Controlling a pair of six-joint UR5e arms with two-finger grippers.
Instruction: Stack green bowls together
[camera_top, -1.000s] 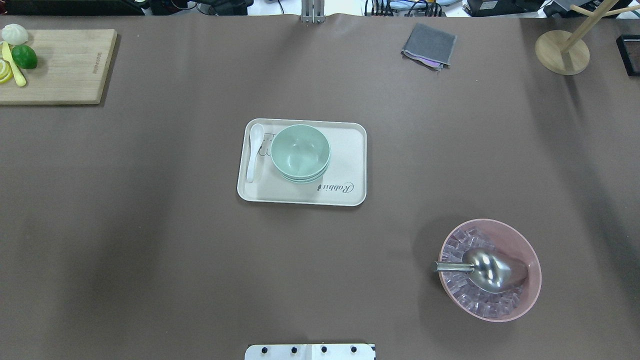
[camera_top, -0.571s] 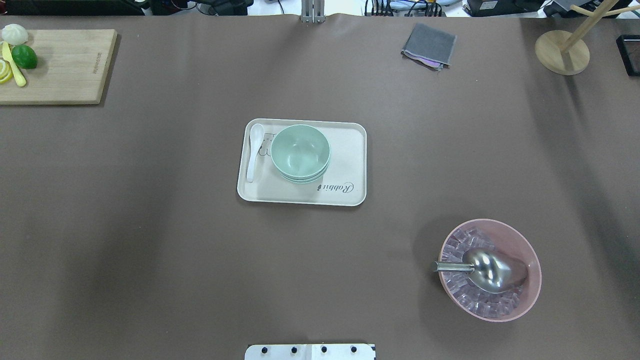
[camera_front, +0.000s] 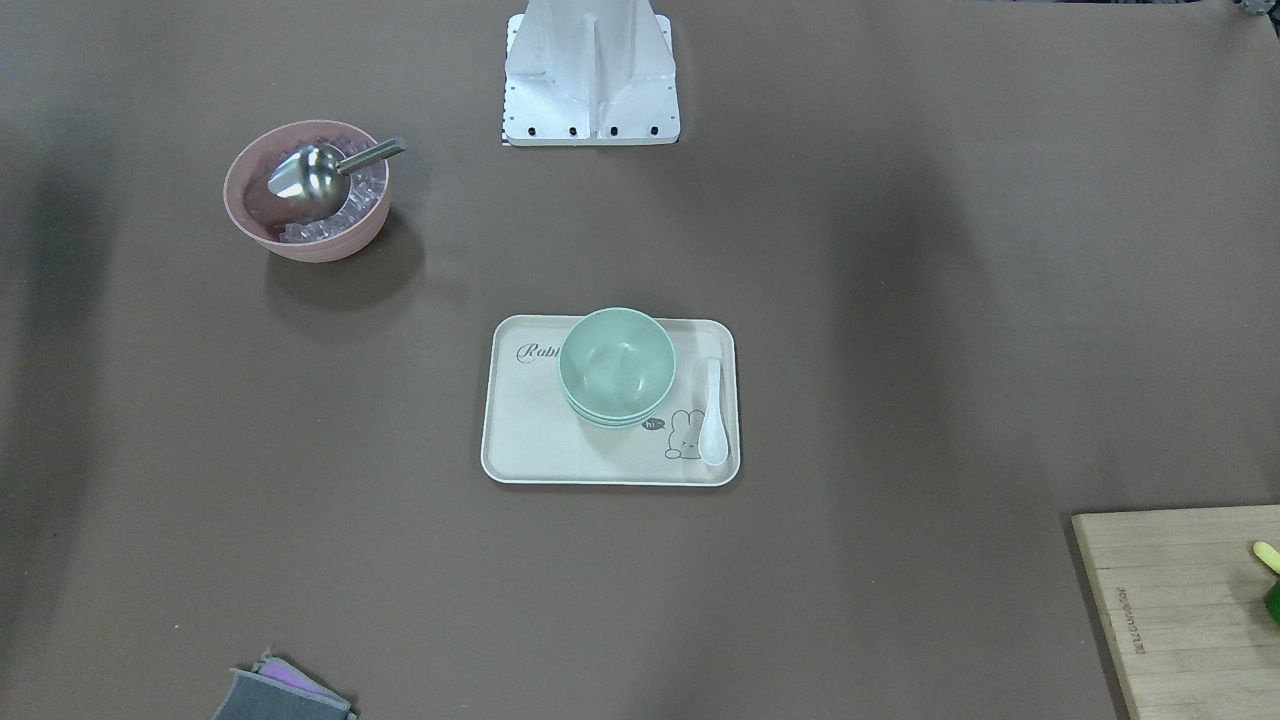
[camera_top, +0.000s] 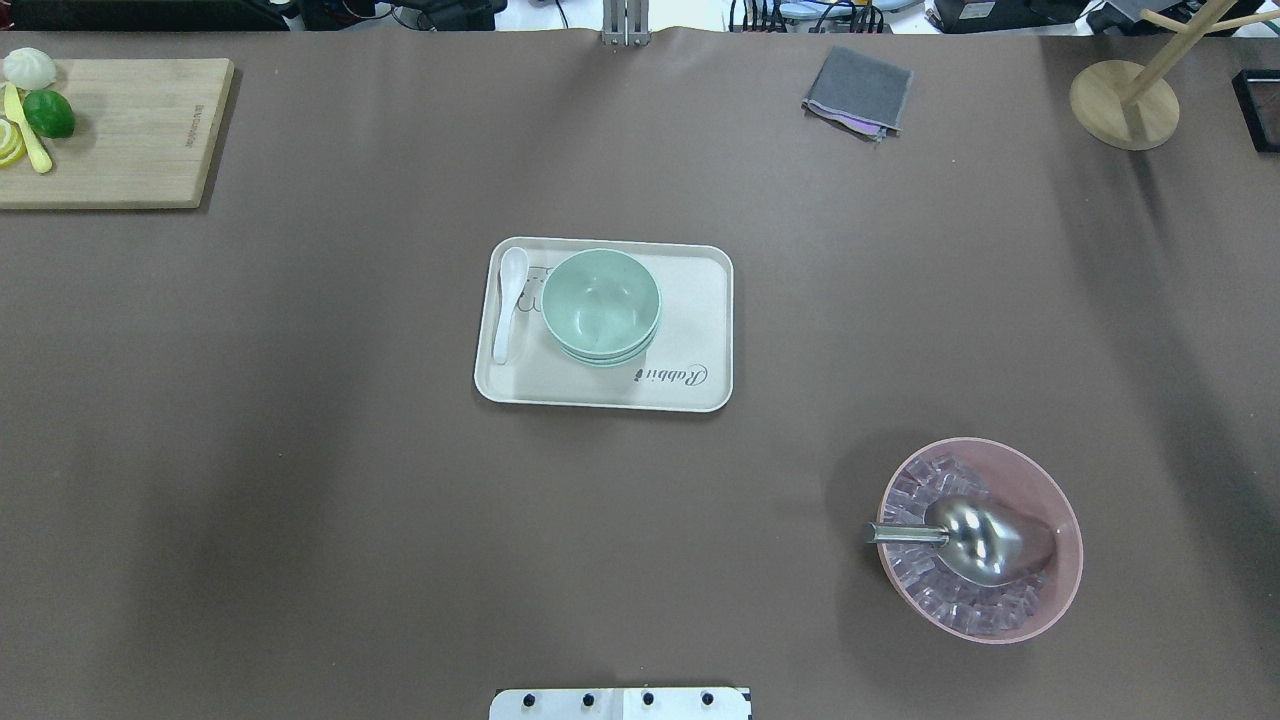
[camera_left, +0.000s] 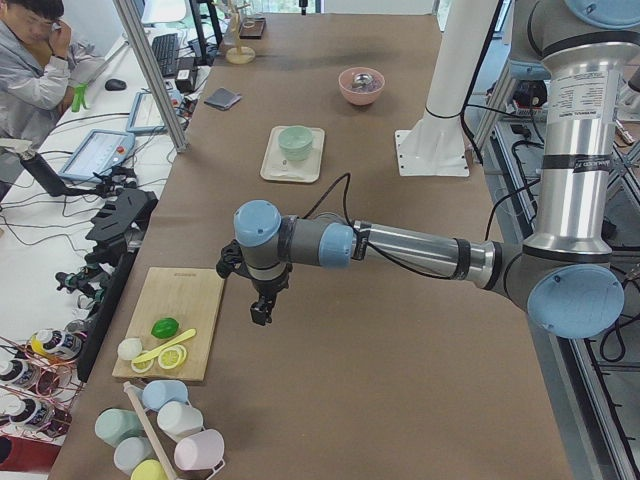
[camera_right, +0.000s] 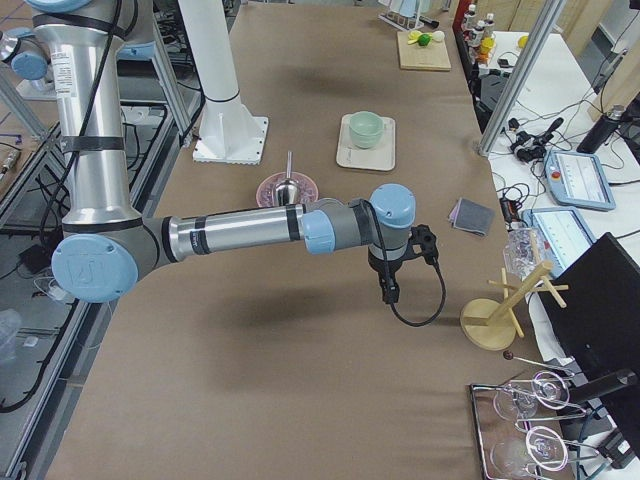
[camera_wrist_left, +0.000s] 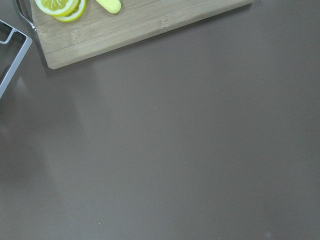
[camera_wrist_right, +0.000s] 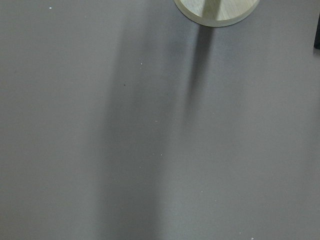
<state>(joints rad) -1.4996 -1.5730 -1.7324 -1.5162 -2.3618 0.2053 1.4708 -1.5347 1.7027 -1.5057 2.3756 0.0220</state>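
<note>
Overhead exterior: three green bowls (camera_top: 600, 300) nested; left pincer (camera_left: 262, 312), right pincer (camera_right: 388, 292): cannot tell.

**Everything else sitting on the desk**

On the brown desk (camera_top: 300, 450), a cream tray (camera_top: 700, 310) with a rabbit print sits in the middle. A white spoon (camera_top: 510, 300) lies along one short edge of it. The pink bowl (camera_top: 1045, 490) is full of clear ice cubes (camera_top: 915, 500), with a metal scoop (camera_top: 985, 540) resting in them. One far corner has a wooden cutting board (camera_top: 130, 130) with a lime (camera_top: 49, 113) and lemon slices (camera_top: 10, 145). A grey cloth (camera_top: 858, 90) and a wooden stand (camera_top: 1124, 104) are along the far edge too.
</note>
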